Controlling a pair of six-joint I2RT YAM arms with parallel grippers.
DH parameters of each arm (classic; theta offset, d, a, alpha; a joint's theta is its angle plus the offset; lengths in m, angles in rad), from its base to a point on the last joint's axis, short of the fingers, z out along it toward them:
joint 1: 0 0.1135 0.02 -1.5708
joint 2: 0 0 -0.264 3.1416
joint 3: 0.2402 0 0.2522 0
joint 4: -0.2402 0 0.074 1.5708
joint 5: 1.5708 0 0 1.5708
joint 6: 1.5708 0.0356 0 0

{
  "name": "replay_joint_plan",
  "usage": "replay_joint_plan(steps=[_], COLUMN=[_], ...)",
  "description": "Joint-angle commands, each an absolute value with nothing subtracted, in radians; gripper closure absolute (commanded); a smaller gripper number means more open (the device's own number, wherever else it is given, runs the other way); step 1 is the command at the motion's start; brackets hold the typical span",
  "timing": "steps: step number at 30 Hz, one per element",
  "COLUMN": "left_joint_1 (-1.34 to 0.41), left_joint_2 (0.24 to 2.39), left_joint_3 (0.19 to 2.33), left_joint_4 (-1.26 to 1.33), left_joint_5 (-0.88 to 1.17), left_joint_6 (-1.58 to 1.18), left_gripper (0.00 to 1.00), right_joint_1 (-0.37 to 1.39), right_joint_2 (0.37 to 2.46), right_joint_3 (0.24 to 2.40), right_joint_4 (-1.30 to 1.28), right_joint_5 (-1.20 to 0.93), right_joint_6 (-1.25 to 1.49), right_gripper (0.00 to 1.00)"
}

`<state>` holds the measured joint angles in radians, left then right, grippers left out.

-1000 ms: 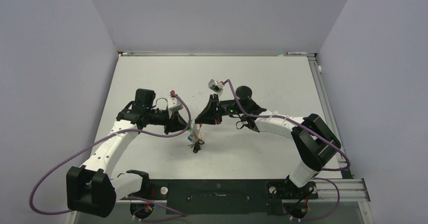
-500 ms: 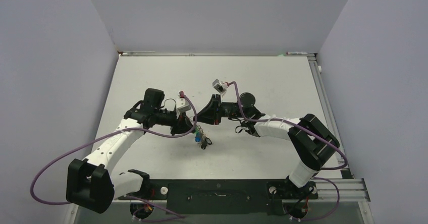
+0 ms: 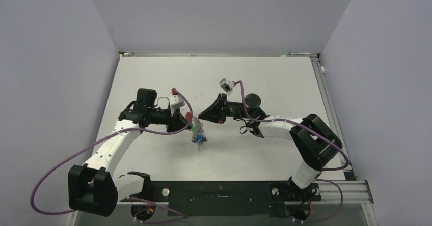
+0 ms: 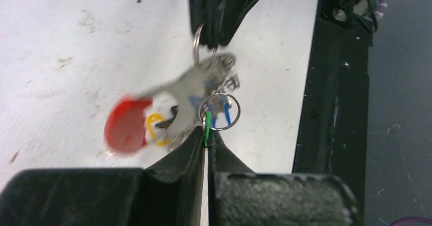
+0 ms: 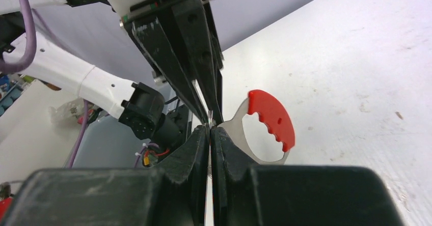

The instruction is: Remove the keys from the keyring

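Both arms meet over the middle of the table (image 3: 265,78), and the bunch is strung between them in the air. The left gripper (image 4: 207,135) has its jaws pressed tight on the green tag (image 4: 207,125). In the left wrist view the right gripper (image 5: 210,132) sits at 12 o'clock, jaws squeezed together on what looks like a small wire ring (image 4: 196,41). The keys (image 4: 222,83) dangle between the two, with blue bits showing. The keyring (image 5: 269,115), grey with its red arc, hangs blurred at 8 o'clock from them. Any print on the tags is too blurred to read.
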<state>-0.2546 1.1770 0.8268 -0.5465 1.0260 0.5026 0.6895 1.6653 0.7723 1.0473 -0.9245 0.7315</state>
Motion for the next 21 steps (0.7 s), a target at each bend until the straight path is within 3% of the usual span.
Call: replay_joint_plan(steps=[1, 8, 15, 21], left_joint_1=[-0.123, 0.07, 0.11, 0.126], left_joint_2=[1.127, 1.188, 1.354, 1.458], left_joint_3=[0.86, 0.931, 1.001, 1.029], left_joint_4=[-0.579, -0.591, -0.526, -0.516], left_joint_5=[1.09, 0.886, 0.39, 0.199], left_joint_6=[0.525, 0.499, 0.421, 0.409], left_gripper=[1.0, 1.0, 1.0, 1.0], right_joint_1=[0.633, 0.554, 0.499, 0.487], right_joint_2=[1.606, 1.56, 1.514, 1.495], right_joint_3=[0.767, 0.763, 0.76, 0.76], right_joint_4=[1.135, 1.089, 0.988, 0.936], right_joint_5=[-0.931, -0.953, -0.964, -0.969], right_joint_6=[0.735, 0.717, 0.643, 0.594], right_gripper=[0.95, 0.95, 0.95, 0.95])
